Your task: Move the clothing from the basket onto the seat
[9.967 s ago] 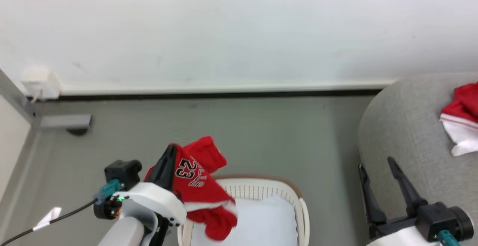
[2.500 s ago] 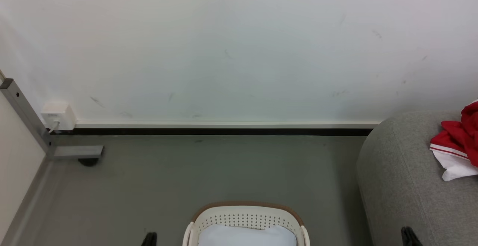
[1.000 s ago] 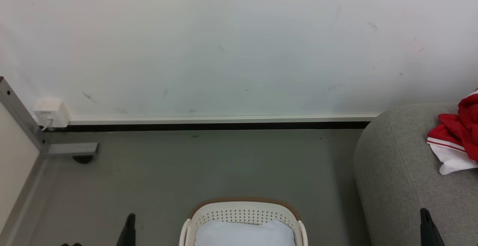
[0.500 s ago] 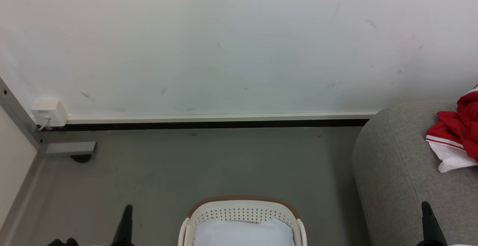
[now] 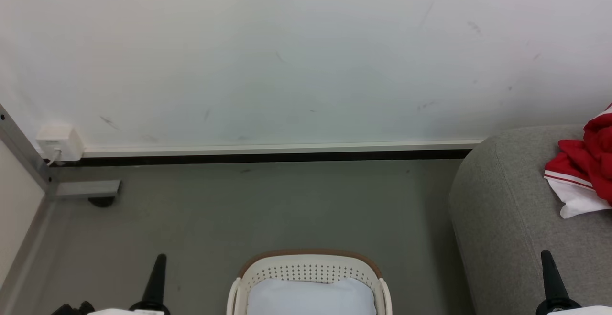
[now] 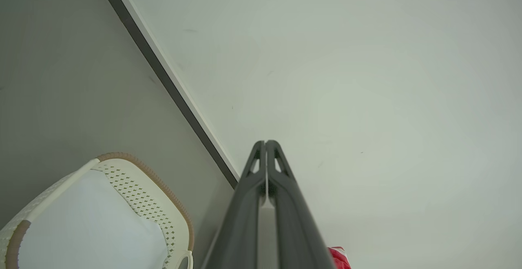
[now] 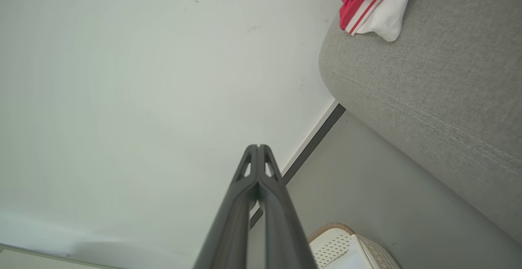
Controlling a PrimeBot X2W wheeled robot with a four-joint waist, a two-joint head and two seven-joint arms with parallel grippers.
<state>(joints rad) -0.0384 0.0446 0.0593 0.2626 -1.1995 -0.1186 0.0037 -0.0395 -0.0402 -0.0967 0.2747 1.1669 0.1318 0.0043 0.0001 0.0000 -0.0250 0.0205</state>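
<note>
Left wrist view, item one: our left hand (image 6: 266, 143), two dark fingers pressed flat together along their length, nothing between them, held in the air and pointing at the wall (image 6: 367, 77).

Item two: our right hand (image 7: 258, 146), likewise pressed together and carrying nothing. In the head view we see both hands as single dark points rising from the bottom edge, the left one over the floor (image 5: 267, 205), the right one in front of the seat (image 5: 507, 219).

Item three: the basket (image 5: 311, 256), oval, white, perforated wall, brown rim band. It stands on the floor between our two hands and apart from both. Inside it lies a pale cloth (image 5: 311, 298), plain blue-white, reaching across from wall to wall.

Item four: the seat, grey upholstered, rounded corner, to the right of the basket and close beside it.

Item five: the clothing (image 5: 585, 167), red fabric with white trim and a thin red stripe. It lies bunched on top of the seat near the wall, well apart from the basket, partly cut off by the right edge of the head view.

Item six, surroundings: a dark skirting (image 5: 277, 157) along the foot of the wall; a white box (image 5: 55, 141) low on the wall at far left; a grey metal foot (image 5: 86, 188) on the floor beneath it.
</note>
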